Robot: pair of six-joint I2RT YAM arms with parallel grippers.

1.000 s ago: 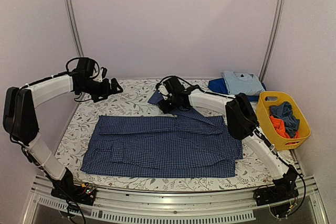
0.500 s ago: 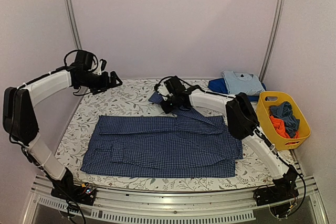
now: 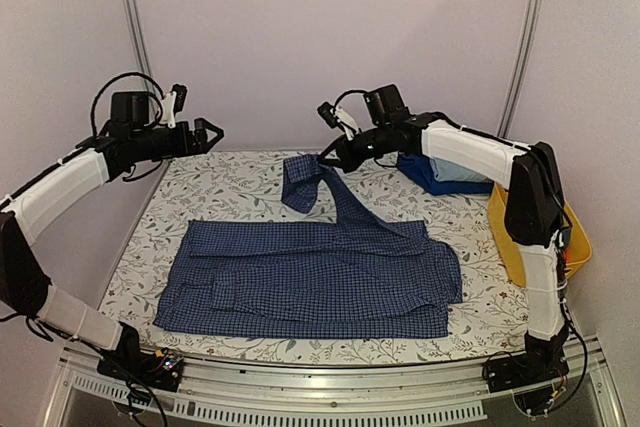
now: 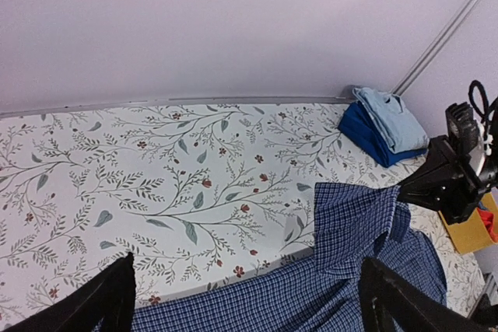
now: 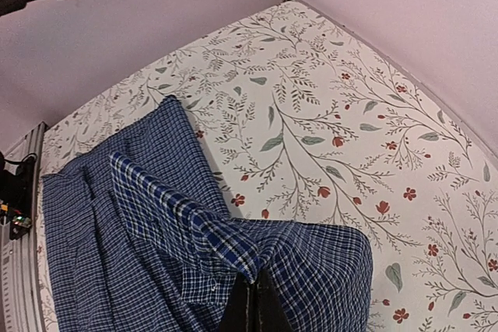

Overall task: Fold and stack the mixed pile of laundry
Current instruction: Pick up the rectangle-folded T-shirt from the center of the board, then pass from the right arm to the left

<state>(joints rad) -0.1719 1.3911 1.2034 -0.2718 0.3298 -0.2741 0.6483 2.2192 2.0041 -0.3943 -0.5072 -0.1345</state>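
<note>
Where the blue checked shirt (image 3: 310, 282) lies spread flat on the floral table (image 3: 230, 182), one far part (a sleeve, perhaps; hard to tell) hangs lifted, pinched in the closed right gripper (image 3: 325, 156). Left gripper (image 3: 212, 133) hovers far-left, jaws wide, empty. Folded garments (image 4: 385, 122) at far-right corner.

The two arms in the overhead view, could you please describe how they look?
Both the left arm and the right arm have smooth white link shells with bulky black joint housings. Black cables loop loosely above each wrist. The fingers are matte black, tapered.
</note>
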